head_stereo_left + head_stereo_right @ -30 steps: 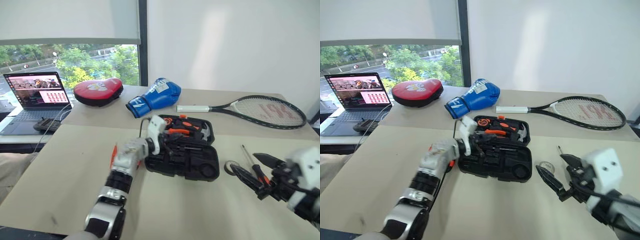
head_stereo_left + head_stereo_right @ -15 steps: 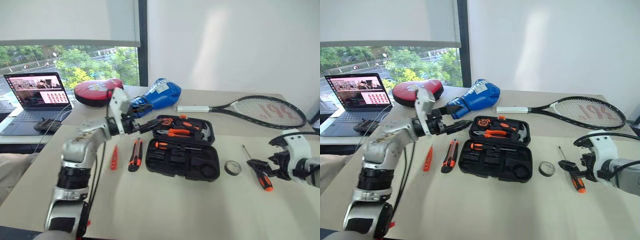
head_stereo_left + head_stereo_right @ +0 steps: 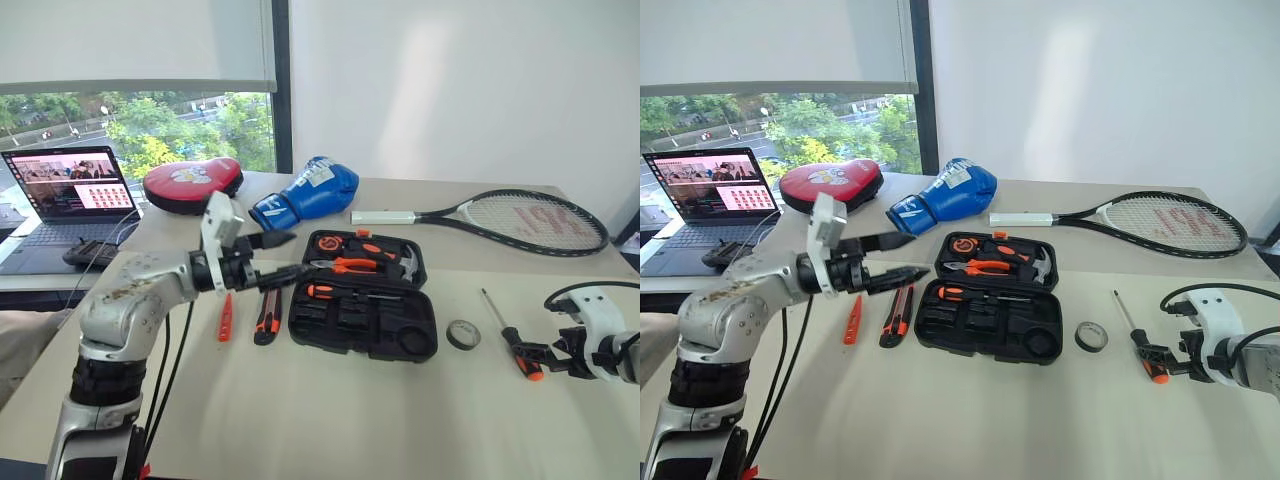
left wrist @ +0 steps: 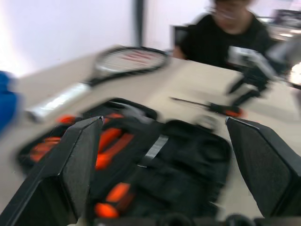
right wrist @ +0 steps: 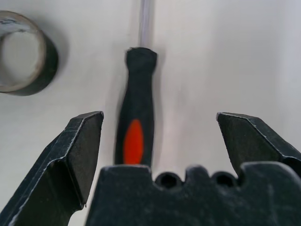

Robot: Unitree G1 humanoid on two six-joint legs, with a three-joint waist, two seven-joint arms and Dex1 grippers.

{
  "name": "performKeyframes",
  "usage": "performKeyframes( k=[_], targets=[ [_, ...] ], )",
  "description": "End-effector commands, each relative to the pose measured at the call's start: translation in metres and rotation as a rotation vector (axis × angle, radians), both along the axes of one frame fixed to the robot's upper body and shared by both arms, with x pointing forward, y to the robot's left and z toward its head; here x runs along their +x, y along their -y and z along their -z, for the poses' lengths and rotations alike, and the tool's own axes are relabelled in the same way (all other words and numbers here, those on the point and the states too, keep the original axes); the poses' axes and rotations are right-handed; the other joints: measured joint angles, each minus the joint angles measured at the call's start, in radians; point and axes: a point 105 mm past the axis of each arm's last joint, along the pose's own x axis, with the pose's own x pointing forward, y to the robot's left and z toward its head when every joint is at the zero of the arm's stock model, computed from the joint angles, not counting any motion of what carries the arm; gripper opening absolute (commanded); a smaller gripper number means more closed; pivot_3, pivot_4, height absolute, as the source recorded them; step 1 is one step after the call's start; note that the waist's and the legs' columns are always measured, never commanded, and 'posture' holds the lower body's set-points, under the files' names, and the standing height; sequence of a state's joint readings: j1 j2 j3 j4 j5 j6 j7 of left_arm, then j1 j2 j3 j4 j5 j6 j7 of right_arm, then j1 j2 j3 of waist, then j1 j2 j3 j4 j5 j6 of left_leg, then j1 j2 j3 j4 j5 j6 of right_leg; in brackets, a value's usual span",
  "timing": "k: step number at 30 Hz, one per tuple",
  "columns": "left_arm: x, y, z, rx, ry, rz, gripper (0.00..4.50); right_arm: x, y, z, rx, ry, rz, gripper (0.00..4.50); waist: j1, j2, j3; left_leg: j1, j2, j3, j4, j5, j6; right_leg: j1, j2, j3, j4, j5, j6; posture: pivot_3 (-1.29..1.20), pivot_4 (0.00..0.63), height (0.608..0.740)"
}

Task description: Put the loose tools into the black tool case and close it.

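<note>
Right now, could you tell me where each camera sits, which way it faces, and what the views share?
Left eye view and right eye view: on the head, looking forward and down over the table with the open black tool case; both arms show.
Left wrist view: looks along the open left gripper across the case toward the tennis racket and a seated person.
Right wrist view: looks down between the open right gripper at a screwdriver beside the tape roll.
Shared: both wrist views catch that screwdriver.

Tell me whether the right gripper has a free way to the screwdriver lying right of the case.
Probably yes: the right gripper hangs open over the screwdriver, its handle between the jaws, with only the tape roll lying apart beside it.
</note>
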State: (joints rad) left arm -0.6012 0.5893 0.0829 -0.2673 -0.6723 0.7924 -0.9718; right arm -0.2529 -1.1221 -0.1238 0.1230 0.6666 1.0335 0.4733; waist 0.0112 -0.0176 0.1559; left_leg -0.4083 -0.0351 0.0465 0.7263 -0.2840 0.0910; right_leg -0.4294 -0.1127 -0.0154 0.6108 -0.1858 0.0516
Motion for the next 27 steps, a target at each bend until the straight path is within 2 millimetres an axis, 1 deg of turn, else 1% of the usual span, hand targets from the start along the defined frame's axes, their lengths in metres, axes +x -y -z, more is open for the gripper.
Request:
performKeyframes(
  k=[1, 5, 7, 9, 10, 11, 13, 15, 17, 19, 20, 22, 24, 27],
  targets=[
    [-0.022, 0.006, -0.008, 0.031, 0.020, 0.107, 4.48, 0.013, 0.005, -0.009, -0.015, 0.047, -0.011, 4.50, 0.000, 0.001, 0.000, 0.001, 0.000, 0.000, 0.000, 0.000, 0.000, 0.000, 0.000, 0.000, 0.000, 0.000, 0.000, 0.00, 0.150, 0.740],
    [-0.036, 0.012, -0.001, 0.066, -0.015, 0.205, 4.48, 0.021, 0.004, 0.001, 0.012, 0.022, -0.027, 4.50, -0.003, 0.002, 0.001, 0.005, 0.000, 0.001, -0.002, -0.001, 0.001, 0.003, 0.001, 0.000, 0.000, 0.000, 0.000, 0.00, 0.150, 0.740],
    [-0.044, 0.015, 0.001, 0.088, -0.031, 0.251, 4.48, 0.022, -0.001, 0.003, 0.041, 0.006, -0.053, 4.50, 0.000, 0.002, 0.001, 0.005, 0.000, 0.001, -0.003, -0.001, 0.001, 0.003, 0.001, 0.000, 0.000, 0.000, 0.000, 0.00, 0.150, 0.740],
    [-0.051, 0.015, 0.005, 0.111, -0.062, 0.292, 4.50, 0.023, -0.004, 0.002, 0.054, 0.004, -0.073, 3.98, -0.001, 0.002, 0.001, 0.005, 0.000, 0.001, -0.004, 0.000, -0.001, 0.003, 0.001, 0.000, -0.001, 0.000, 0.000, 0.00, 0.150, 0.740],
    [-0.053, 0.015, 0.006, 0.118, -0.066, 0.303, 4.50, 0.023, -0.005, 0.002, 0.056, 0.004, -0.082, 3.83, -0.002, 0.002, 0.001, 0.005, 0.000, 0.001, -0.005, 0.002, -0.003, 0.003, 0.001, 0.001, -0.001, 0.000, 0.000, 0.00, 0.150, 0.740],
    [-0.055, 0.015, 0.007, 0.121, -0.068, 0.306, 4.50, 0.022, -0.004, 0.001, 0.057, 0.003, -0.088, 3.40, -0.001, 0.002, 0.001, 0.005, 0.000, 0.001, -0.005, 0.003, -0.004, 0.003, 0.000, 0.001, -0.001, 0.000, 0.000, 0.00, 0.150, 0.740],
    [-0.056, 0.015, 0.008, 0.121, -0.074, 0.308, 4.50, 0.021, -0.005, -0.001, 0.052, 0.009, -0.109, 2.85, -0.001, 0.002, 0.001, 0.005, 0.000, 0.001, -0.006, 0.003, -0.004, 0.003, 0.000, 0.001, -0.002, 0.000, 0.000, 0.00, 0.150, 0.740],
    [-0.056, 0.016, 0.010, 0.120, -0.078, 0.309, 4.50, 0.021, -0.007, -0.006, 0.043, 0.040, -0.136, 2.06, 0.000, 0.002, 0.001, 0.005, 0.000, 0.001, -0.006, 0.002, -0.004, 0.003, 0.000, 0.001, -0.002, 0.000, 0.000, 0.00, 0.150, 0.740],
    [-0.054, 0.017, 0.012, 0.115, -0.079, 0.296, 4.50, 0.021, -0.010, -0.016, 0.047, 0.087, -0.165, 1.36, 0.001, 0.002, 0.001, 0.005, 0.000, 0.001, -0.006, 0.002, -0.004, 0.003, 0.000, 0.001, -0.002, 0.000, 0.000, 0.00, 0.150, 0.740],
    [-0.050, 0.017, 0.014, 0.107, -0.073, 0.279, 4.50, 0.022, -0.016, -0.031, 0.015, 0.153, -0.209, 0.76, 0.001, 0.003, 0.001, 0.005, -0.001, 0.001, -0.006, 0.002, -0.004, 0.003, 0.000, 0.001, -0.002, 0.000, 0.000, 0.00, 0.150, 0.740],
    [-0.047, 0.018, 0.013, 0.104, -0.059, 0.262, 4.50, 0.023, -0.017, -0.037, 0.004, 0.190, -0.227, 0.73, 0.001, 0.003, 0.001, 0.005, -0.001, 0.001, -0.006, 0.002, -0.004, 0.003, 0.000, 0.001, -0.002, 0.000, 0.000, 0.00, 0.150, 0.740],
    [-0.044, 0.023, 0.011, 0.076, -0.040, 0.249, 4.50, 0.024, -0.027, -0.058, -0.023, 0.279, -0.294, 0.73, 0.001, 0.003, 0.001, 0.005, -0.001, 0.001, -0.006, 0.002, -0.004, 0.002, 0.000, 0.001, -0.001, 0.000, 0.000, 0.00, 0.150, 0.740],
    [-0.034, 0.024, 0.005, 0.048, 0.041, 0.183, 4.50, 0.027, -0.045, -0.081, -0.004, 0.380, -0.362, 0.73, 0.001, 0.004, 0.002, 0.005, -0.001, 0.001, -0.006, 0.002, -0.004, 0.002, 0.000, 0.001, -0.001, 0.000, 0.000, 0.00, 0.150, 0.740],
    [-0.015, 0.018, -0.003, -0.036, 0.024, 0.089, 4.50, 0.029, -0.079, -0.093, -0.042, 0.404, -0.496, 0.73, -0.001, 0.004, 0.002, 0.006, 0.000, 0.001, -0.007, 0.002, -0.004, 0.002, 0.000, 0.002, -0.001, 0.000, 0.000, 0.00, 0.150, 0.740]
  ],
)
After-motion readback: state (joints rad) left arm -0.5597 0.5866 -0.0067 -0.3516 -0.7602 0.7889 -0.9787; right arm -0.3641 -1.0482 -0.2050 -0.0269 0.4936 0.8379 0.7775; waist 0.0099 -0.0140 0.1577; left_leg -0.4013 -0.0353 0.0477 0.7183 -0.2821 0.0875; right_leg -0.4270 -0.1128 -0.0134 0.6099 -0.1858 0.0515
